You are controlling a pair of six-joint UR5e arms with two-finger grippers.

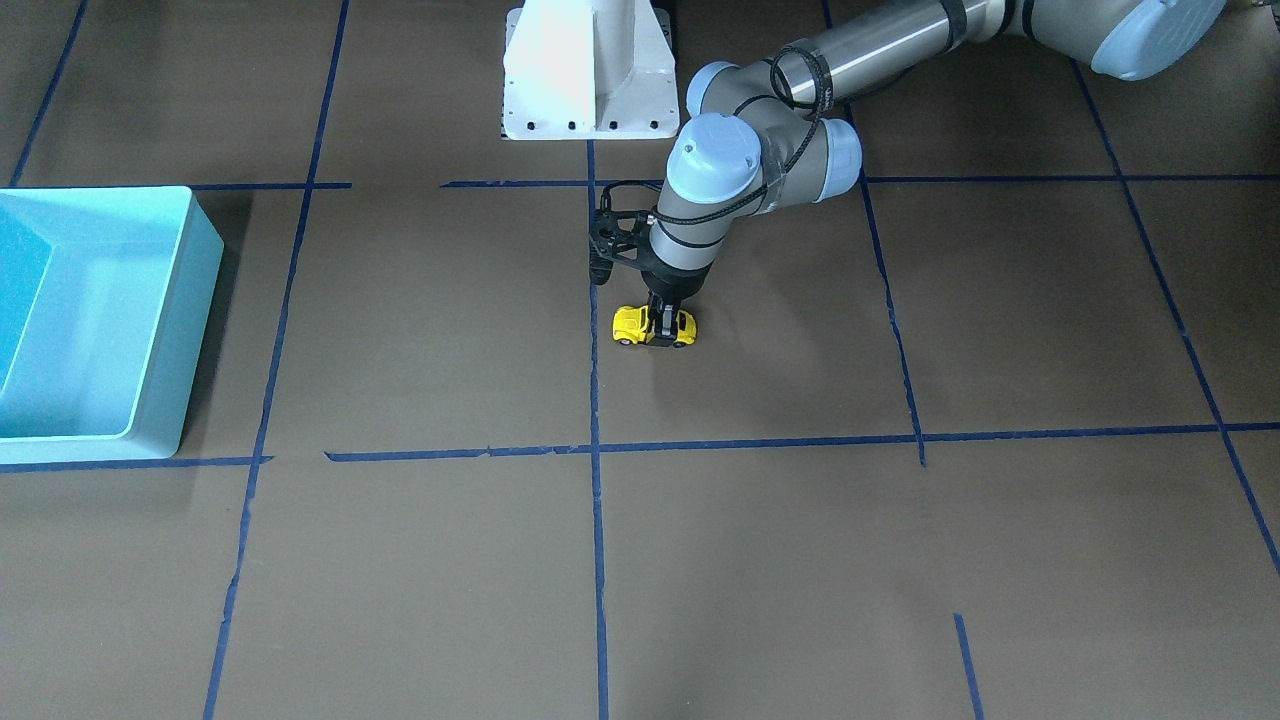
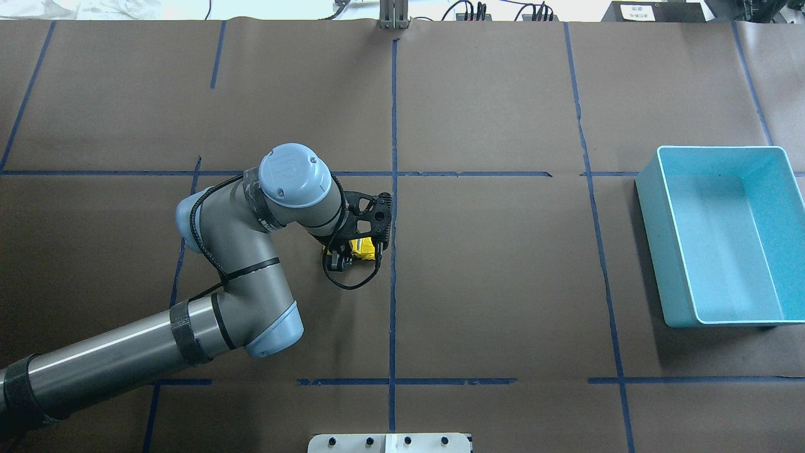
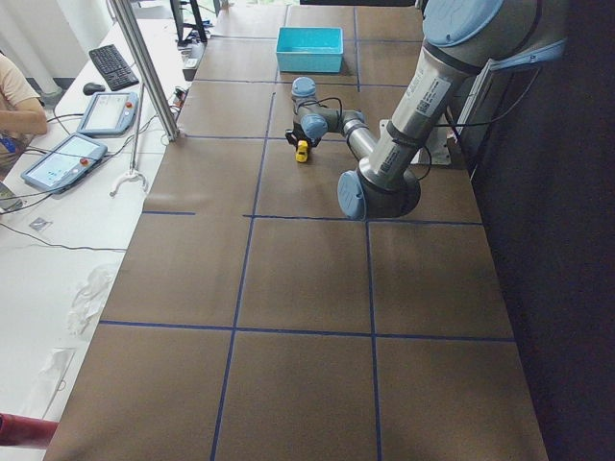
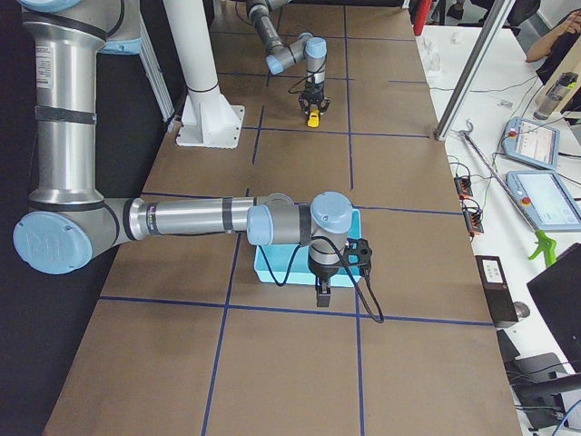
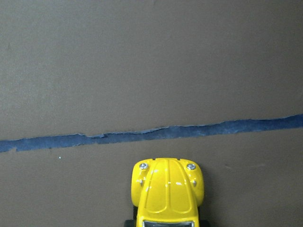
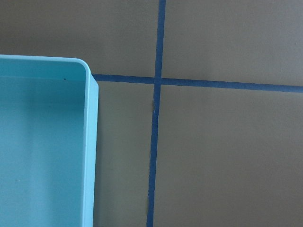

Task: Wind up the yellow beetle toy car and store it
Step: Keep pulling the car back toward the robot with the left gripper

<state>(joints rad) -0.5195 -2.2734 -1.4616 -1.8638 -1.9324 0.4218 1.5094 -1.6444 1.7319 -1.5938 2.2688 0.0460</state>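
Yellow beetle toy car [image 1: 628, 323] beside tape line [image 1: 594, 345], bin [image 1: 196, 330] well apart

Brown tape-gridded table [image 1: 760, 560] with yellow beetle toy car [image 1: 630, 322] and light blue bin [image 1: 175, 320].

- Brown paper-covered table [image 4: 300, 363] crossed by blue tape lines, seen from one end
- The near, large right arm reaches in from the left; its right gripper [image 4: 321, 298] points down at the near edge of a light blue bin [image 4: 270, 269], partly hiding it
- Far off, the small left gripper [image 4: 312, 111] hangs directly over the yellow beetle toy car [image 4: 312, 120]; its grip is too small to tell
- White pedestal [image 4: 203, 100] by the table's left edge
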